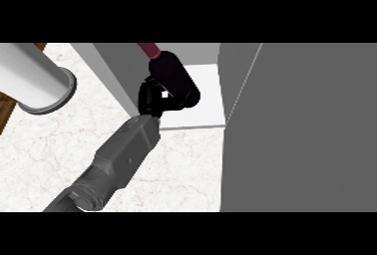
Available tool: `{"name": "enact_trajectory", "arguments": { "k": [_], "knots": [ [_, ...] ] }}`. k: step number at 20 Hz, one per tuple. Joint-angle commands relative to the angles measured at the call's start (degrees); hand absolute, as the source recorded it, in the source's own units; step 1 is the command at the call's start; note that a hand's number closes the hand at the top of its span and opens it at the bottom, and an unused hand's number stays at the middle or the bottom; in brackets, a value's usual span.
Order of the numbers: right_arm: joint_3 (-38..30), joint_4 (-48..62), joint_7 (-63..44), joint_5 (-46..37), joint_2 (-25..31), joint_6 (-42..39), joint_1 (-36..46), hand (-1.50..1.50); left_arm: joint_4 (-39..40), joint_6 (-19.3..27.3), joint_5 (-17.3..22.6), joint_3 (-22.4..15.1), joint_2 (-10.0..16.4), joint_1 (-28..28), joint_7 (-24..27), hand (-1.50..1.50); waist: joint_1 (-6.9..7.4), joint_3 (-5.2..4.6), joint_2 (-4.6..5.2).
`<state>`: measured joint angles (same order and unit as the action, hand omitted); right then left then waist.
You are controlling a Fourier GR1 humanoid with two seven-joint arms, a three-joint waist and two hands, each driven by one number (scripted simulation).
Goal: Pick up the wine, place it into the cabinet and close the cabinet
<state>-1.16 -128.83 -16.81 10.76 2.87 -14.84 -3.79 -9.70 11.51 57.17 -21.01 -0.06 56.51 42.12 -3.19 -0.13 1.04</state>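
Currently the left hand [154, 102] is clamped on the wine bottle [175, 74], fingers curled round its lower end. The bottle sits tilted inside the cabinet [121, 74] opening, over the white floor, with its red neck pointing to the back. Can't tell if it touches down. The grey door [309, 124] is open at right.

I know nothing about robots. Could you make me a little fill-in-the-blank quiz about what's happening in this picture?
1. The left hand is curled round a dark wine ____.
2. The cabinet stands ____, so its white shelf shows.
3. In the view, the white cylinder stands to the ____ of the cabinet, on the marble counter.
Missing words: bottle; open; left.
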Motion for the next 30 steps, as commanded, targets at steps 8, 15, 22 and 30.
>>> {"name": "enact_trajectory", "arguments": {
  "k": [8, 15, 22, 30],
  "knots": [
    [-0.1, 3.34, 2.44, -1.41, -0.21, -0.26, 1.8, -1.5, 0.49, -1.45, -1.56, 2.04, 1.76, 0.89, 7.08, -1.5, 1.61, 0.1, -0.43],
    [-4.28, -0.48, -0.37, 1.95, 2.36, -0.6, 0.61, -1.5, -5.49, -0.15, -3.89, -0.15, 0.14, -4.16, 11.74, -1.5, 3.11, 0.16, -1.22],
    [1.5, -5.25, -3.9, -1.16, -0.38, 1.36, -3.16, -1.5, -17.08, 2.18, -6.34, -4.35, 1.66, -11.65, 8.43, -1.5, 4.63, 0.17, -1.91],
    [1.02, -4.11, -4.0, -2.76, -0.41, 2.56, -0.39, -1.5, -45.85, 5.71, -11.07, -13.41, 9.66, -23.15, -6.51, -1.5, 5.17, 0.2, -1.87]
  ]
}}
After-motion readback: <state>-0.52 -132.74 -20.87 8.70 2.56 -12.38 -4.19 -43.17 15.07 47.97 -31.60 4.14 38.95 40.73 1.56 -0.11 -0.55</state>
